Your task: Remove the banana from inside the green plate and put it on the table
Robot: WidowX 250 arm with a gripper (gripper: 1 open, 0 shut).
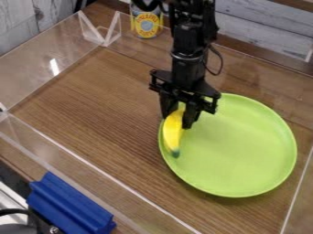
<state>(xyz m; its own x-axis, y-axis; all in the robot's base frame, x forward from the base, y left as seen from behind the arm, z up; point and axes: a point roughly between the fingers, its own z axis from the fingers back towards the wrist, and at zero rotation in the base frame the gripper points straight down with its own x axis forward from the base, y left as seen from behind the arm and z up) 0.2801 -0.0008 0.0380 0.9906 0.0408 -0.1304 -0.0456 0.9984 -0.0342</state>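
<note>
The banana (178, 136) lies at the left edge of the green plate (251, 151), right under the end effector (186, 115). Its long way runs from up by the fingers down toward the near rim of the plate, and its dark stem tip points at me. The arm comes straight down from above, so the banana is not off to one side of it; the top end of the banana sits between the two black fingers.

The end effector is squeezed in as far as the banana lets it, and it looks like it has the banana's upper end pinched. I cannot tell if the low end of the banana touches the plate or hangs just over it.

The bare brown table (98, 101) is just to the left of the plate. I think the next move is to lift the banana up and carry it that way, over the rim.
</note>
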